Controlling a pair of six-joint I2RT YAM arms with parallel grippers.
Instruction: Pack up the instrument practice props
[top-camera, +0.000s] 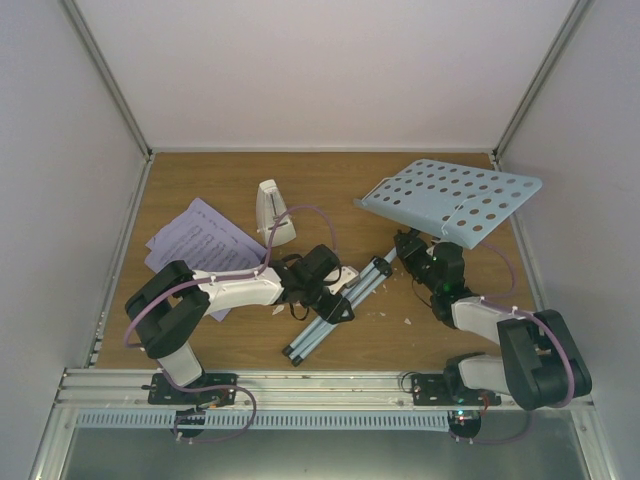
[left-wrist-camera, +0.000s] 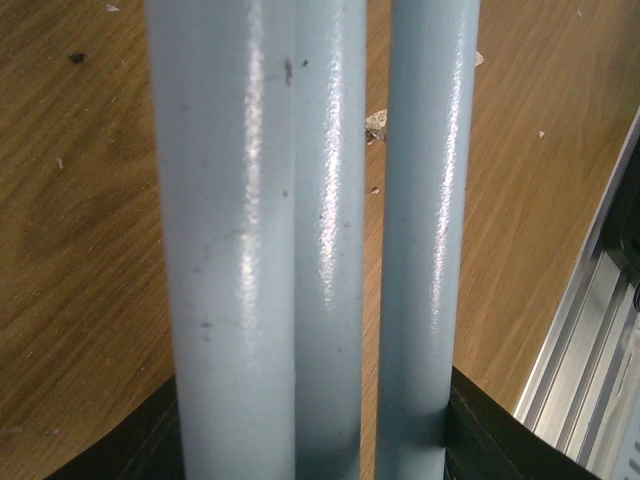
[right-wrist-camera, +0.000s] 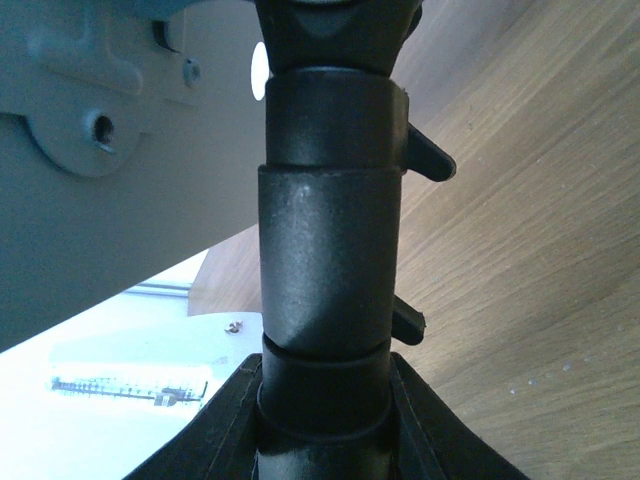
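The left tool clamps the folded legs of the pale blue perforated music stand on the wooden table, its fingers mostly cut off. The right tool grips the black stem, half hidden under the tray. Beyond, a small white pyramid-shaped metronome stands beside white sheet-music pages.
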